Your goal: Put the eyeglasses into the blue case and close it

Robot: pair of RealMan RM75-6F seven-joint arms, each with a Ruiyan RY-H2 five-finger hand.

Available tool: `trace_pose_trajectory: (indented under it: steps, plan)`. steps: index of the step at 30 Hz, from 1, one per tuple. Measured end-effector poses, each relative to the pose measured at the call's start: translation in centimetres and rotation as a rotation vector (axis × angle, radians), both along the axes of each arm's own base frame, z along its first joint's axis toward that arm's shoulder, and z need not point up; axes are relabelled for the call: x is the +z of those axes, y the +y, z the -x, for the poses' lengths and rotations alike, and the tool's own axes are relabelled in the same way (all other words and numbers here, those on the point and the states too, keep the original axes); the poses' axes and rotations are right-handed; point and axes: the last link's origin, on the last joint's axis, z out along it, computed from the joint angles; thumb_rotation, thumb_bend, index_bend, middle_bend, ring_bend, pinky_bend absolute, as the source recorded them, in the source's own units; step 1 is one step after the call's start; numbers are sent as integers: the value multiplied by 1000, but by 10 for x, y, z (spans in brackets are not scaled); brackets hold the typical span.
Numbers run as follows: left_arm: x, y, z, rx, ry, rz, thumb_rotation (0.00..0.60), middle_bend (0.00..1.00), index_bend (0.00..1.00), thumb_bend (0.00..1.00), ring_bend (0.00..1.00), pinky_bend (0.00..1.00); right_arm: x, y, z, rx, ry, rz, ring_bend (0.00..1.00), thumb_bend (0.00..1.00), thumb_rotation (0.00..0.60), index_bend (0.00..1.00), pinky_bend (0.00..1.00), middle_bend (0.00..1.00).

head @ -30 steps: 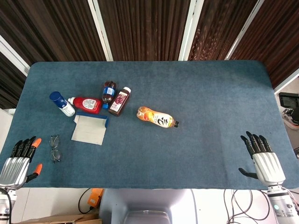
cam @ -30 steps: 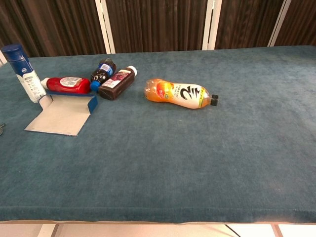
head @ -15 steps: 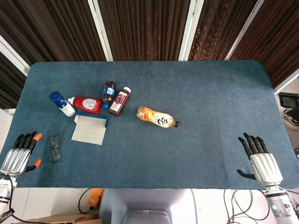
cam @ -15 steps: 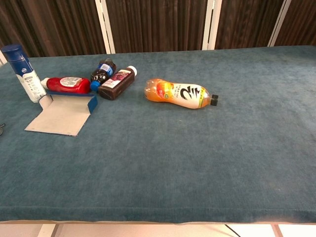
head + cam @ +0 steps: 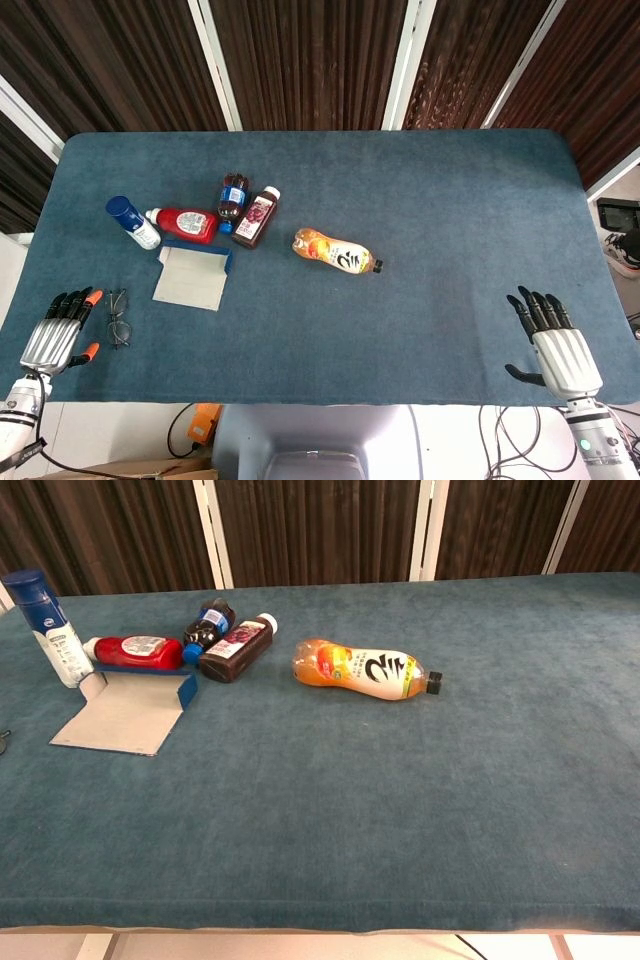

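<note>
Head view: counter [image 5: 420, 220] in blue felt, task things all at near-left. Eyeglasses [image 5: 117, 317] flat on felt, folded or nearly so, just beside left hand [image 5: 57, 334] and not touching it. Blue case [image 5: 193, 274] lying open just beyond, pale lining up, blue lid edge along far side, touching red bottle [image 5: 186, 224]. Left hand empty, fingers spread, orange-tipped, hovering at counter's near-left corner. Compared with a second ago: left hand lowered and smaller in frame, then shifted slightly in toward glasses over last half second; eyeglasses and case unmoved. Right hand [image 5: 556, 343] empty, fingers apart, at near-right edge, well apart from everything; only a small drift since earlier. Chest view: neither hand visible; case [image 5: 128, 709] open as before, only a sliver of glasses at left border [image 5: 4, 739]. Other clutter untouched: white bottle with blue cap [image 5: 133, 222] upright, two dark bottles [image 5: 248, 209] lying beside case, orange drink bottle [image 5: 337, 252] on its side toward centre. Judged state: task not begun, nothing grasped, case still open and ready to receive. Repositioning of left hand reads as line-up for approach to glasses. Likely difficulty: thin frame flat on felt, little to pinch; case hemmed by bottles on far side, so lid closure may nudge them.
</note>
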Motion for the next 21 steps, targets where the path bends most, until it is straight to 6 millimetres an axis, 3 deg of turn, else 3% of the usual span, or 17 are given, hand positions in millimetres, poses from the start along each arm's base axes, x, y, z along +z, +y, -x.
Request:
trace_pose_trajectory:
  steps: [9,21]
  plan:
    - [-37,20,-20,-42,-27,36,600,0,0,280,0,50,6,1,1,-3,-17,14,0,66,600,0,0,0]
    - [-47,42,-39,-64,-65,21,600,0,0,282,0,60,8,2,1,-3,-22,10,0,67,600,0,0,0]
